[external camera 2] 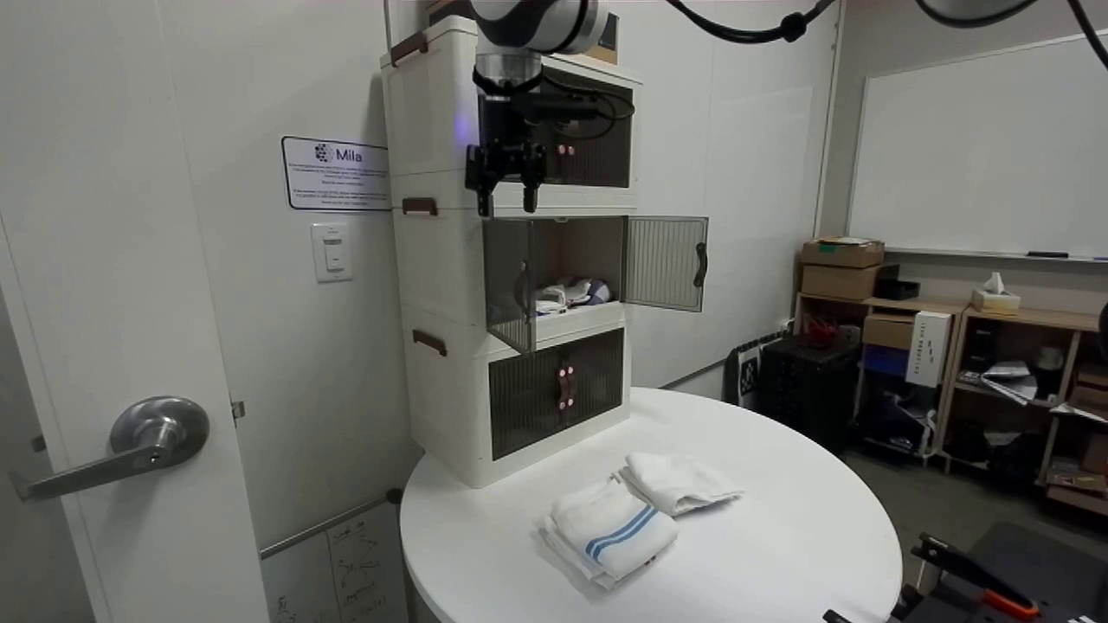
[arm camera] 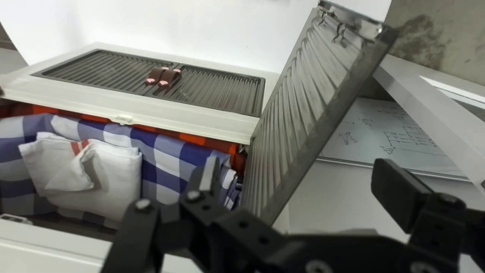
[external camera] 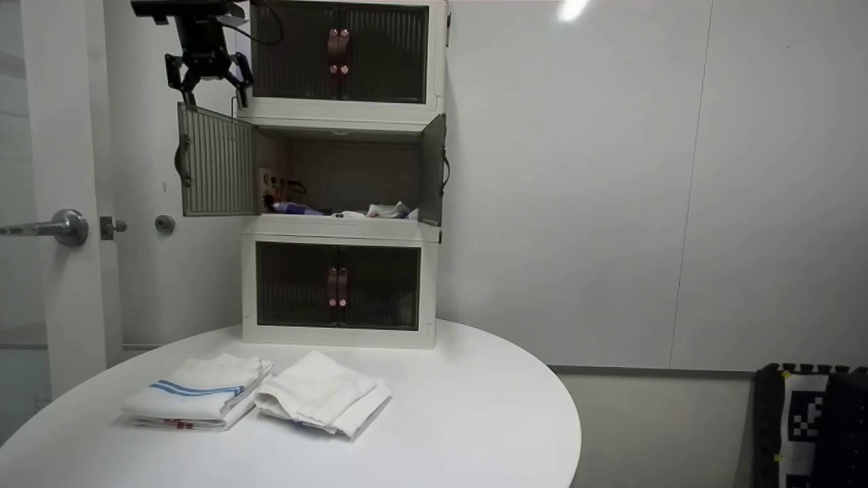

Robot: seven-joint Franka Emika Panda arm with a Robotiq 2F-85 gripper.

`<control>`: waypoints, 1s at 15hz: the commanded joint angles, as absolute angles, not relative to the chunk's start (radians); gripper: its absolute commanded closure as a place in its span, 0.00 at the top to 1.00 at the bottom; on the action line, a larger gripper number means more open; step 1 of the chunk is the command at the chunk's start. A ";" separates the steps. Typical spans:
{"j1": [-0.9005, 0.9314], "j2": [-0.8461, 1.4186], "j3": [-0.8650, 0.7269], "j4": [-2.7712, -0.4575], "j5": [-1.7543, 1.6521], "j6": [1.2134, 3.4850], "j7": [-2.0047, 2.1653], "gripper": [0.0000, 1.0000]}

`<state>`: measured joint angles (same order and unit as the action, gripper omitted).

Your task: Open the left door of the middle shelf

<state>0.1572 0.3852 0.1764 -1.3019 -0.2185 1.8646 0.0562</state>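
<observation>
1. On the white worktop (external camera: 475, 413), the middle shelf (external camera 2: 440, 260) is set between the upper unit (external camera: 352, 110) and the lower unit (external camera: 339, 337), all three being white-framed and stacked.
2. At the left of the middle shelf's front, the left door (external camera: 220, 163) is swung outward; its ribbed, smoky panel is shown in all three views, and a dark curved handle (external camera: 180, 161) is fitted near its free edge.
3. On the opposite side, the right door (external camera 2: 665, 264) is likewise swung outward, so that the interior (external camera: 359, 169) of the shelf is exposed.
4. Near the top edge of the left door, the hand (external camera 2: 507, 211) is held pointing downward beneath the arm (external camera 2: 528, 24). Its jaws are spread wide apart and nothing is gripped; whether the door is touched cannot be told.
5. Inside the shelf, in the wrist view, a red-striped white cloth (arm camera: 110, 178) is seen on a blue-and-white checked cloth (arm camera: 166, 163), with red-orange fabric (arm camera: 189, 138) showing along the front edge.
6. Above and below, the upper doors (external camera: 295, 61) and the lower doors (external camera: 380, 288) are closed, and reddish-brown handles (external camera: 332, 287) are fitted where each pair meets.
7. In front of the lower unit, a blue-striped white cloth (external camera: 183, 400) is laid folded just beside a second folded white cloth (external camera: 322, 393).
8. Left of the upper unit in an exterior view, a sign (external camera 2: 338, 173) is mounted above a light switch (external camera 2: 332, 253).
</observation>
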 commanded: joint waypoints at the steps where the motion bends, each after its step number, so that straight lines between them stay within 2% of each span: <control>1: 0.139 0.320 0.161 -1.255 -0.104 1.732 -0.032 1.00; 7: 0.067 0.286 0.154 -1.150 -0.042 1.614 -0.140 1.00; 15: -0.078 0.214 0.087 -1.449 -0.052 1.869 -0.222 1.00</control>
